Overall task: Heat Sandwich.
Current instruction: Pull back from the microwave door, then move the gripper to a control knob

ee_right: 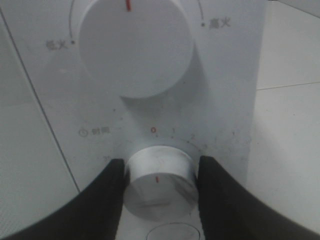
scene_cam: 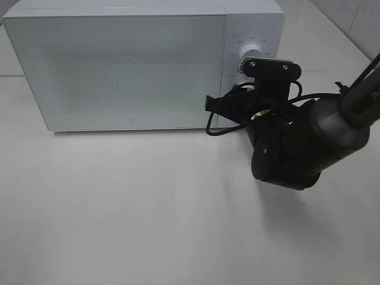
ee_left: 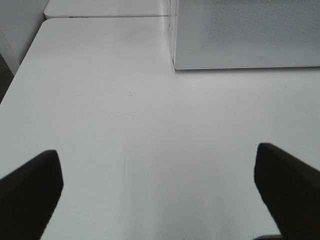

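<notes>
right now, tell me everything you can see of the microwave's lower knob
The lower knob is round, white, plastic-looking, scuffed grey, its short red mark pointing at the 0. It sits on the control panel beneath the larger knob. The right gripper clamps it, a black finger touching each side.

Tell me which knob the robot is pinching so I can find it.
Find the white microwave, then the control panel right of its door. It's the lower knob, smaller than the upper knob, with numbers by it, between the right gripper's black fingers.
</notes>
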